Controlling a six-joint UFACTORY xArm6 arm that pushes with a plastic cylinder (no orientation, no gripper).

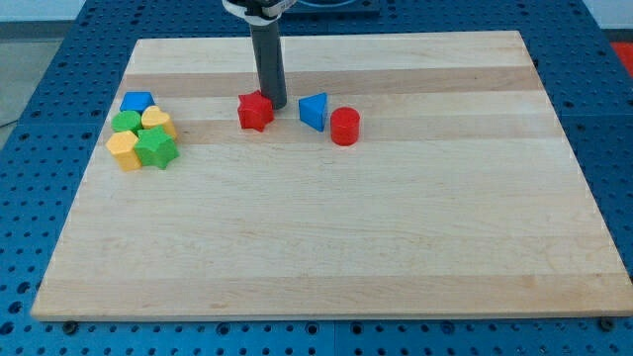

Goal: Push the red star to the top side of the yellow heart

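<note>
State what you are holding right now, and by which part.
Nothing is held. My tip only stands against the red star, at its upper right side.

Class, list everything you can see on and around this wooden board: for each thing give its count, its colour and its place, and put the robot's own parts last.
red star: one, red, upper middle of the board
blue triangular block: one, blue, right of the star
red cylinder: one, red, right of that block
blue block: one, blue, top of the left cluster
yellow heart: one, yellow, left cluster
green block: one, green, left of the heart
yellow block: one, yellow, cluster's bottom left
green star: one, green, below the heart
board: one, pale wood, on a blue surface
my tip: one, dark rod, at the star's upper right edge
</note>
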